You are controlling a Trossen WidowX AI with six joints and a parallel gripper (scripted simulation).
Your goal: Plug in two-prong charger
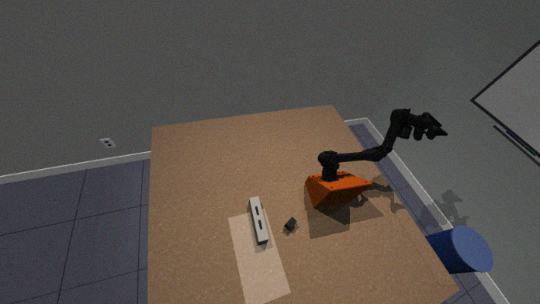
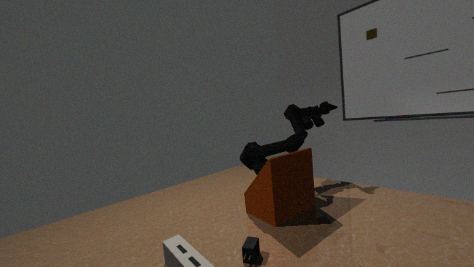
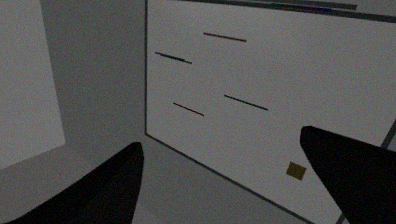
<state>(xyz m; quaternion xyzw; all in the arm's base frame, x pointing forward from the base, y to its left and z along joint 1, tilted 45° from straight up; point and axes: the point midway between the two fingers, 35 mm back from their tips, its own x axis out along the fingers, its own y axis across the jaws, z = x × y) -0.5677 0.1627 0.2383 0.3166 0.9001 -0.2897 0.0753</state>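
The black two-prong charger (image 1: 290, 224) (image 2: 250, 250) stands on the table, with its brass prongs visible in the exterior view. The white power strip (image 1: 254, 205) (image 2: 173, 242) lies to its left in the top and exterior views, with two dark outlets showing; its near end is cut off in the exterior view. My gripper (image 3: 222, 142) is open and empty, its two black fingers wide apart in the wrist view. It is raised high on the far side of the arm's base, well away from the charger and the strip, and points toward the whiteboard.
The orange wedge base (image 1: 334, 191) (image 2: 289, 191) carries the arm and stands close to the charger. A pale rectangular patch (image 1: 261, 273) lies under and beside the strip. A blue bin (image 1: 471, 250) stands beyond the table edge. The whiteboard (image 2: 391, 78) (image 3: 250, 65) hangs on the wall.
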